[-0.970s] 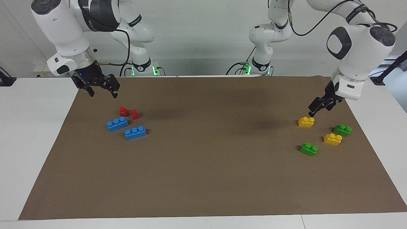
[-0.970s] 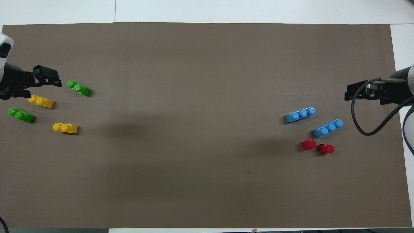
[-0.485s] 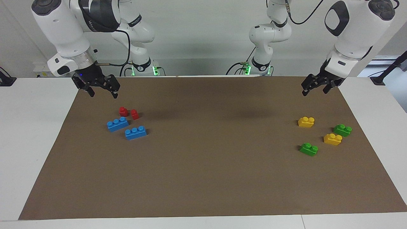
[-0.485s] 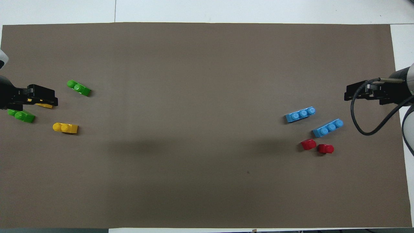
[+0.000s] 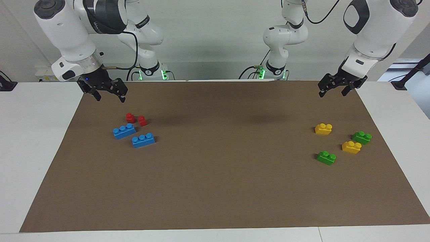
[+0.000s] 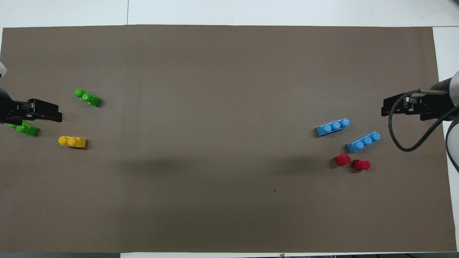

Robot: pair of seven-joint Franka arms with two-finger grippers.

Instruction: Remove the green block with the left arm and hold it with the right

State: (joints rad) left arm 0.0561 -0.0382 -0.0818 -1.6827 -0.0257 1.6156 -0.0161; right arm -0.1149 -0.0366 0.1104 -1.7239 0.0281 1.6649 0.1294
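Note:
Two green blocks lie on the brown mat (image 5: 215,188) at the left arm's end. One (image 5: 326,157) (image 6: 87,97) is farthest from the robots. Its twin (image 5: 361,137) lies nearer the mat's end and is half covered by the gripper in the overhead view (image 6: 28,129). My left gripper (image 5: 332,93) (image 6: 57,115) is open and empty, raised above the mat, clear of all bricks. My right gripper (image 5: 110,98) (image 6: 384,107) is open and empty, waiting in the air at the right arm's end.
Two yellow bricks sit among the green ones: one (image 5: 323,128) (image 6: 72,141) nearest the robots, one (image 5: 351,147) between the green blocks, hidden in the overhead view. Two blue bricks (image 5: 124,131) (image 5: 143,140) and two red pieces (image 5: 130,117) (image 5: 142,120) lie below the right gripper.
My left gripper has risen and drawn back toward the robots. No brick has moved. The right arm has stayed almost still.

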